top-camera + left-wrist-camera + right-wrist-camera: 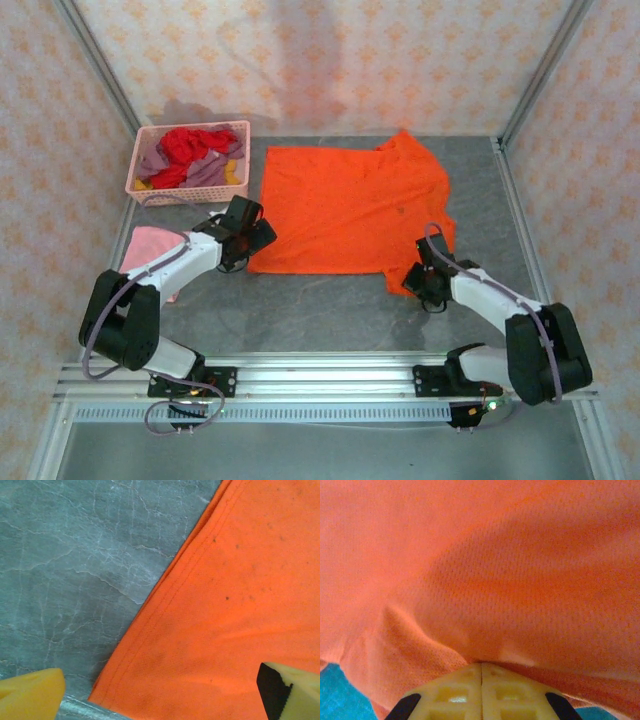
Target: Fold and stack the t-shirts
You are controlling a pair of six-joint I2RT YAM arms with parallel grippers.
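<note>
The orange t-shirt (350, 210) lies spread flat on the counter (330, 310), just beside the pink basket (140, 190). The right hand (481, 667), pressed together, pinches the shirt's near right corner. The left hand (250, 232) hangs spread wide over its near left corner.

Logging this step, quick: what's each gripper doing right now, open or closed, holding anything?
Left gripper: open, holding nothing.
Right gripper: closed on the orange t-shirt at its near edge.
</note>
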